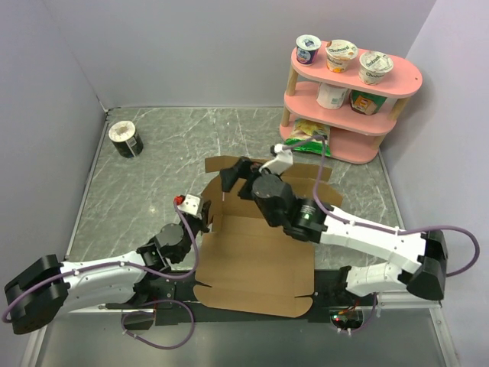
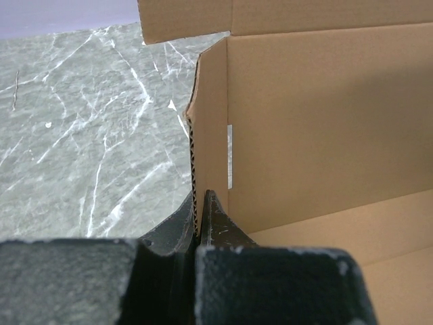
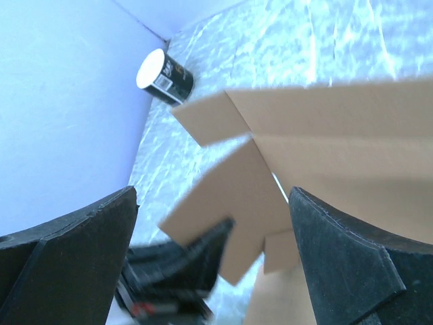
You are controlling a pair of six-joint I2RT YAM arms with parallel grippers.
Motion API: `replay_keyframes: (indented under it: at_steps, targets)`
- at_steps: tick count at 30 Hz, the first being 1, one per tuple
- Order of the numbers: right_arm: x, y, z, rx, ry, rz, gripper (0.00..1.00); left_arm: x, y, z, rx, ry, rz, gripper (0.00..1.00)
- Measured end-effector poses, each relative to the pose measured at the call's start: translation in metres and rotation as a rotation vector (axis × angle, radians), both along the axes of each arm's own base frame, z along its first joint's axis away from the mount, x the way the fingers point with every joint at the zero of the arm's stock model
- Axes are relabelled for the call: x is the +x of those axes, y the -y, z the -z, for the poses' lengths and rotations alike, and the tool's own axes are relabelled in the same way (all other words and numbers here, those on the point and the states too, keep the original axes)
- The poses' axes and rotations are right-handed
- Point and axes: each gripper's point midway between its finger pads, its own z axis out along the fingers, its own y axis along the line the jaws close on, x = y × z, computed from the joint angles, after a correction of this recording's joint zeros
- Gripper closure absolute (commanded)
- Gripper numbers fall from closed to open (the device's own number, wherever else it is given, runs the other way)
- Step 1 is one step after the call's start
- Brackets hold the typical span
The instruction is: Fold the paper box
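Note:
The paper box (image 1: 260, 267) is plain brown cardboard lying in the middle of the table, its base flat and its left side wall raised. My left gripper (image 1: 205, 216) is at that wall's near end. In the left wrist view the left gripper (image 2: 201, 198) is shut on the corrugated edge of the upright wall (image 2: 210, 122). My right gripper (image 1: 237, 177) hovers over the box's far left corner. In the right wrist view the right gripper (image 3: 212, 191) stands wide open above a loose flap (image 3: 237, 196), gripping nothing. The left arm's dark, blurred tip shows below that flap.
A black can (image 1: 125, 138) stands upright near the far left wall. A pink three-tier shelf (image 1: 405, 76) with yogurt cups stands at the back right, with a green packet (image 1: 309, 138) at its foot. Grey marbled table surrounds the box.

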Motion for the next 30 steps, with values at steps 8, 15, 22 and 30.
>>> replay_keyframes:
  at_steps: [8, 15, 22, 30]
  targets:
    - [0.022, -0.004, -0.038, -0.146, 0.079, -0.048, 0.0, -0.007, 0.002, 0.0, -0.027, 0.016, 0.003, 0.99]
    - [0.071, 0.007, -0.056, -0.376, 0.148, -0.149, 0.08, -0.018, -0.003, 0.006, -0.06, 0.019, 0.012, 0.99]
    - [0.087, -0.019, -0.052, -0.557, 0.175, -0.302, 0.09, -0.024, -0.008, 0.007, -0.092, 0.018, 0.012, 0.99]
    - [0.121, -0.067, -0.02, -0.656, 0.089, -0.392, 0.0, -0.025, -0.006, 0.014, -0.08, 0.003, 0.008, 0.99]
